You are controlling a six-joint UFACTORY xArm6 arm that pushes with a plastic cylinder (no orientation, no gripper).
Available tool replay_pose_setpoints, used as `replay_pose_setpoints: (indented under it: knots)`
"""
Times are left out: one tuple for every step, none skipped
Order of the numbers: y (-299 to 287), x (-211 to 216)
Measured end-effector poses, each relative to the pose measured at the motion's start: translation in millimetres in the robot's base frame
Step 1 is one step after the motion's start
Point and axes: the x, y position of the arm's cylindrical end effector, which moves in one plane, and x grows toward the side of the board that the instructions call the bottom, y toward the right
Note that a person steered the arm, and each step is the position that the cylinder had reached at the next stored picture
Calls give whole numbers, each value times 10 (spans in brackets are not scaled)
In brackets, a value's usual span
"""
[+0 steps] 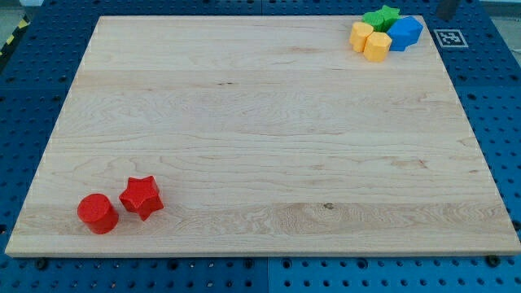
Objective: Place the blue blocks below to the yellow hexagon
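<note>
Blue blocks [404, 32] lie pressed together at the board's top right corner; their shapes are hard to make out. A yellow hexagon [378, 46] touches them on their left, a little lower. A second yellow block [361, 36] sits against the hexagon's upper left. Green blocks [381, 16], one of them a star, sit just above the yellow ones and left of the blue ones. A dark rod end, my tip [446, 17], shows at the view's top edge, just off the board, up and to the right of the blue blocks and apart from them.
A red cylinder [98, 213] and a red star [142, 197] sit side by side near the board's bottom left corner. The wooden board [260, 146] rests on a blue perforated table. A black-and-white marker tag [450, 37] lies right of the board's top right corner.
</note>
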Motion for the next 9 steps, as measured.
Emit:
replay_pose_setpoints:
  knots:
    - [-359,7]
    - [-543,87]
    - [-543,206]
    - [-682,226]
    - [-868,282]
    - [-891,504]
    - [-830,680]
    - [-781,796]
    - [-750,957]
